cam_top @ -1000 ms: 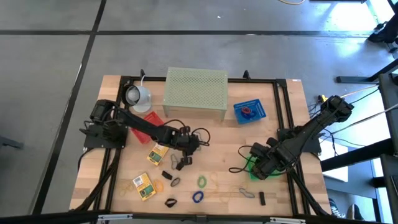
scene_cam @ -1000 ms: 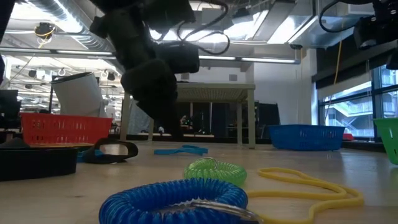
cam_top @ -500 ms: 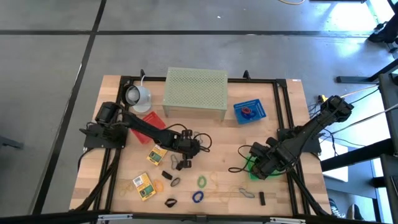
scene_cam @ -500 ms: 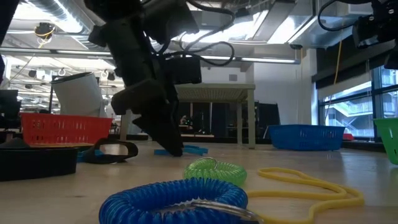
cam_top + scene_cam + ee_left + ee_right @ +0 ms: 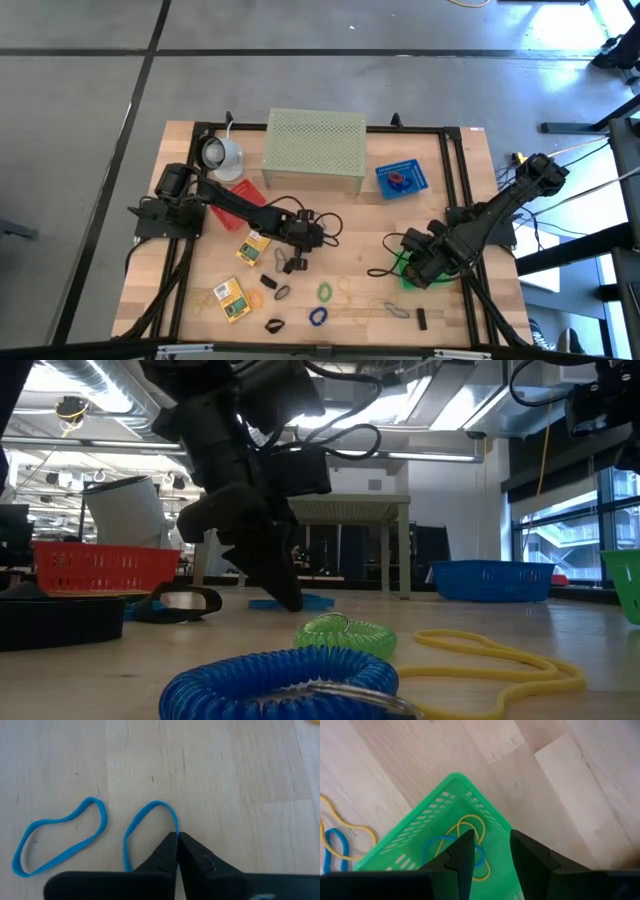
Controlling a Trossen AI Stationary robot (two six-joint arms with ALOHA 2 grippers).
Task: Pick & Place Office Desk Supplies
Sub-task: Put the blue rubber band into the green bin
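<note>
The left gripper [image 5: 177, 836] is seen low over the middle of the table [image 5: 350, 215], with its tips down at the wood. Its fingers [image 5: 197, 857] are pressed tight together, and one side of a blue band [image 5: 150, 827] is pinched between them. A second blue band [image 5: 60, 837] is seen lying flat just beside the first one, not touching it. In the low view the same gripper [image 5: 290, 600] is seen with its tip down at the table, behind a green coil [image 5: 345, 632] and a blue coil [image 5: 285, 678] that lie nearer the camera, with a yellow band [image 5: 500, 660] to their right. The right gripper [image 5: 490, 851] is held above a green basket [image 5: 430, 827] on the right side of the table. Its fingers are parted and nothing is held in them. A yellow band [image 5: 470, 832] and a blue band [image 5: 437, 847] are seen lying inside the basket. Two more bands, one yellow [image 5: 345, 827] and one blue [image 5: 335, 847], are seen on the wood just outside it. From above, yellow packets [image 5: 232, 297] and black clips [image 5: 274, 325] are spread over the near left part of the table. A pale green stand [image 5: 314, 150], a blue tray [image 5: 402, 179] and a red tray [image 5: 248, 190] are found farther back.
</note>
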